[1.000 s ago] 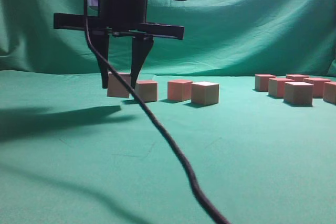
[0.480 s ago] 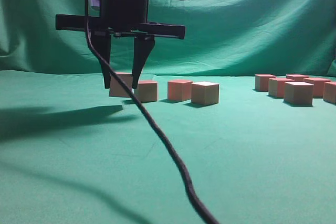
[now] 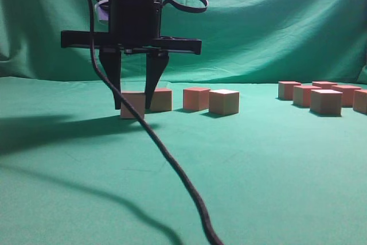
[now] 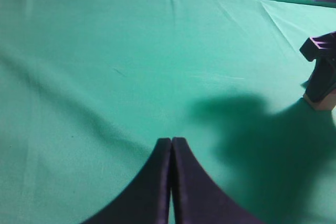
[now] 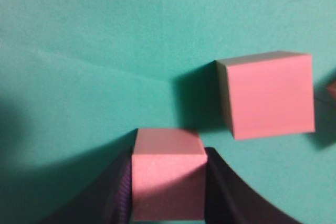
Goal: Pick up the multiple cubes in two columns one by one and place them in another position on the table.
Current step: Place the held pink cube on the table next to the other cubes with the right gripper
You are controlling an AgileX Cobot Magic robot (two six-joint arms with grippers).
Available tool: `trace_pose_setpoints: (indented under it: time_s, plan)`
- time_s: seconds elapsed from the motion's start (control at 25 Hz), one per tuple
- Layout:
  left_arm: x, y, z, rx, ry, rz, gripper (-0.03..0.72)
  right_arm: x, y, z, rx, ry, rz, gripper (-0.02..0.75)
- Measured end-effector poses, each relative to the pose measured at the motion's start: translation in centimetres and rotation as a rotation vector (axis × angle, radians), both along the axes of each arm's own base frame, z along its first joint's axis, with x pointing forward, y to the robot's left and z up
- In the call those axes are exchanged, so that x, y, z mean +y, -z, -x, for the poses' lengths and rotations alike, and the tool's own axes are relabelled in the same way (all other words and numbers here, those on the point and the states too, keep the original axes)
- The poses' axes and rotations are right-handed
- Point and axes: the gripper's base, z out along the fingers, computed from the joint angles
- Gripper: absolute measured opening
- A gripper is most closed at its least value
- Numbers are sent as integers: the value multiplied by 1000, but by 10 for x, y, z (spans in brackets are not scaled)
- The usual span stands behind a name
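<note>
My right gripper has reached across to the left of the exterior view and is shut on one cube, held low, at or just above the green table. From the right wrist, that pinkish-red cube fills the gap between the dark fingers, with a second cube lying on the cloth beyond. Three placed cubes form a row to the right of the held one. Several more cubes are grouped at the far right. My left gripper is shut on nothing over bare cloth.
A black cable hangs from the right arm and trails across the front of the table. The left wrist view shows the right gripper's finger and the held cube at its right edge. Green cloth backdrop rises behind.
The right gripper has come down with the cube, from a little above the row's level to table height. The other cubes have not moved.
</note>
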Motion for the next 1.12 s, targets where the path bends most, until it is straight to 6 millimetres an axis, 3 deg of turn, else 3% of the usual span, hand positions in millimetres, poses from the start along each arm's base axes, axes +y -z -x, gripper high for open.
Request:
trace_pose_setpoints:
  time_s: [0.24,0.48,0.64,0.68,0.92,1.12]
  plan:
    - [0,0,0,0,0,0,0,0,3,0,4,-13,4,288]
    - [0,0,0,0,0,0,0,1,9,-1,11,-26,13,507]
    - [0,0,0,0,0,0,0,0,-3,0,-10,-59,1,496]
    - [0,0,0,0,0,0,0,1,-11,0,-23,-68,-13,538]
    - [0,0,0,0,0,0,0,-8,-82,8,-143,-158,-98,522]
    - [0,0,0,0,0,0,0,-45,-161,19,-339,-186,-98,522]
